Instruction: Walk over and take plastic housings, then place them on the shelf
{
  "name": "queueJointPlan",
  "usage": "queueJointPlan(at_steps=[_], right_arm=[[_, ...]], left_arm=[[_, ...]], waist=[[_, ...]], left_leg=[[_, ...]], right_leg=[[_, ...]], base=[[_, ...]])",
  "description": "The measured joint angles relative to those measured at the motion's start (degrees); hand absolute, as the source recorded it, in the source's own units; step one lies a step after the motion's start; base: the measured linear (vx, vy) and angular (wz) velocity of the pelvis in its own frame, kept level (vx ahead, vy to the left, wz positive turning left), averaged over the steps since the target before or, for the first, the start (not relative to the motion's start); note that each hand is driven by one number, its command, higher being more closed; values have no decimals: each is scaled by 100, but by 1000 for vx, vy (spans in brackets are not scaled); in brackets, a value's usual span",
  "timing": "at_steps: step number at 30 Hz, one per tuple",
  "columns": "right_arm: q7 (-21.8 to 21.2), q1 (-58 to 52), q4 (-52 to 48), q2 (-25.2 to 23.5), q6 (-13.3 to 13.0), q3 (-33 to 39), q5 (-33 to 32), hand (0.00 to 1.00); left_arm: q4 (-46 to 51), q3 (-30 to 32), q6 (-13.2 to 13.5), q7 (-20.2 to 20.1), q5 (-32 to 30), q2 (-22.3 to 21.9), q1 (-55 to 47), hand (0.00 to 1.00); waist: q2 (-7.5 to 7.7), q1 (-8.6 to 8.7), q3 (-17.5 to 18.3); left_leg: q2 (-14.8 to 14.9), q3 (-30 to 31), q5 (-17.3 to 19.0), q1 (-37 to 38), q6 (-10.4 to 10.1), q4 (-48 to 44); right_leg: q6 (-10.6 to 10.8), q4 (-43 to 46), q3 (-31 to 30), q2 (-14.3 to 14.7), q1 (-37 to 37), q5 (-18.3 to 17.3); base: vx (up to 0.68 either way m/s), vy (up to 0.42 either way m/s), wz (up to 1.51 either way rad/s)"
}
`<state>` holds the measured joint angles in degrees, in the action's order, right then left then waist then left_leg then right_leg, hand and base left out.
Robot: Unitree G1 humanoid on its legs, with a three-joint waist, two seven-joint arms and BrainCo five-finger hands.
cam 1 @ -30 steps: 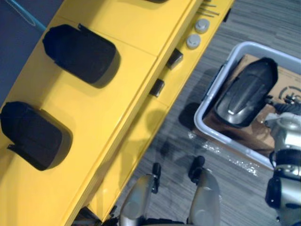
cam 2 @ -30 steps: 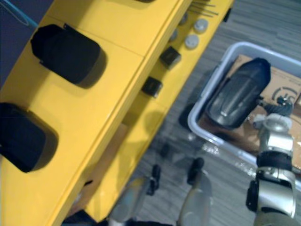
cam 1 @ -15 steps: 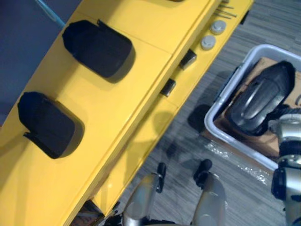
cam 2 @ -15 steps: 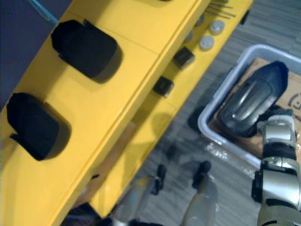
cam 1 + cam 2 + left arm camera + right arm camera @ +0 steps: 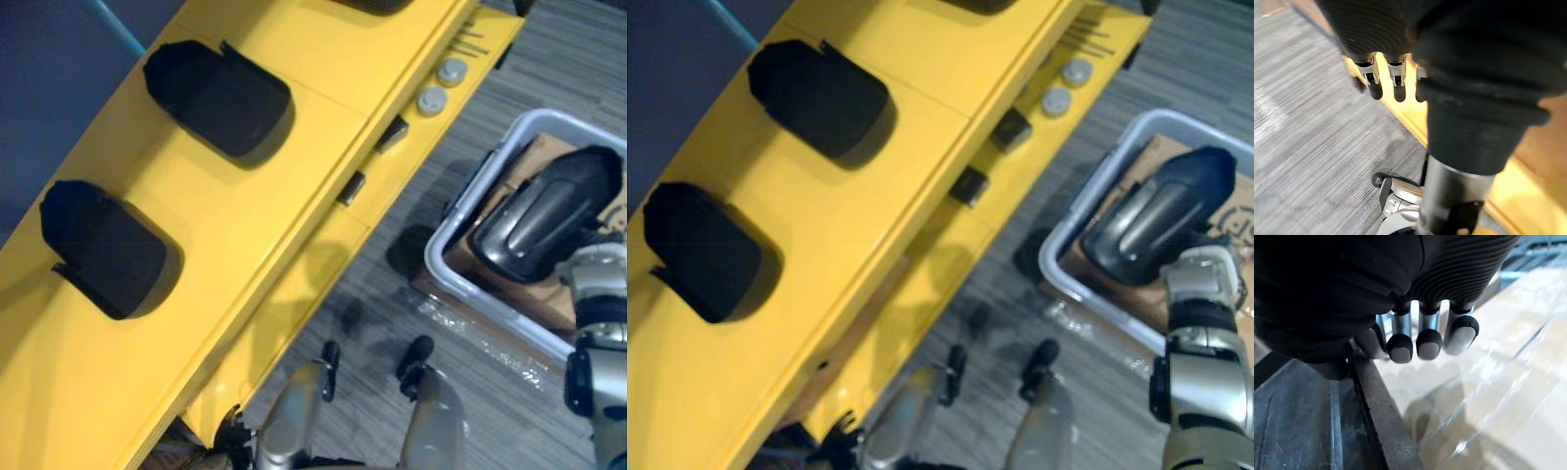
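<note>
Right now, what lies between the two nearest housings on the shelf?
Only bare yellow shelf between the near housing and the next housing, in both eye views.

Pretty bright, even light from overhead. The yellow shelf (image 5: 294, 166) comes out vivid with a soft sheen, and the far housing (image 5: 220, 98) and near housing (image 5: 103, 245) each drop a soft shadow to the right. The binned housing (image 5: 544, 220) has a pale glare streak down its back (looks almost grey there). The film (image 5: 480, 328) on the floor (image 5: 392, 294) glints white. Up close, the left hand (image 5: 1386, 78) and right hand (image 5: 1420, 340) have covers that go near black against lit backgrounds, and the wrap (image 5: 1498, 396) throws white highlights.
</note>
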<state>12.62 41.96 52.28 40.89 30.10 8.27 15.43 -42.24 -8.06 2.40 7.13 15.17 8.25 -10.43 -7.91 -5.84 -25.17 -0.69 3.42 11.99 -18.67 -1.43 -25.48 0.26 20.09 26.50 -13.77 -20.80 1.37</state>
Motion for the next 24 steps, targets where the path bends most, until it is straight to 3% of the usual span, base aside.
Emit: queueJointPlan(at_steps=[8, 14, 18, 24], right_arm=[[572, -768, -834, -69, -499, 190, 103, 100], [1094, -1702, -2003, -480, -736, 674, 48, 100], [1294, -2368, -2985, -880, -790, 874, -64, 100], [1589, -3001, -3823, -1393, -1156, 877, -64, 100]], left_arm=[[483, -212, 6, -215, -62, 499, -205, 0], [669, -443, -6, -640, -518, 715, -299, 0], [766, -460, -48, -807, -916, 841, -297, 0], [956, -1067, -437, -908, -1348, 1253, -80, 0]], waist=[[432, 71, -125], [720, 195, -163], [822, 286, -159], [851, 372, -165]], left_leg=[[223, -87, 1, 339, -63, 101], [231, -100, -78, 583, -79, 297], [230, -142, -81, 723, -78, 387], [247, -547, -31, 912, -26, 496]], right_leg=[[-28, -779, -11, 412, 548, 335], [-40, -1300, 19, 538, 944, 595], [-19, -1423, -10, 562, 1103, 636], [51, -1541, -361, 586, 1092, 732]], base=[[-43, -9, -11], [-27, 21, 1], [-6, 13, -5], [-22, 44, -29]])
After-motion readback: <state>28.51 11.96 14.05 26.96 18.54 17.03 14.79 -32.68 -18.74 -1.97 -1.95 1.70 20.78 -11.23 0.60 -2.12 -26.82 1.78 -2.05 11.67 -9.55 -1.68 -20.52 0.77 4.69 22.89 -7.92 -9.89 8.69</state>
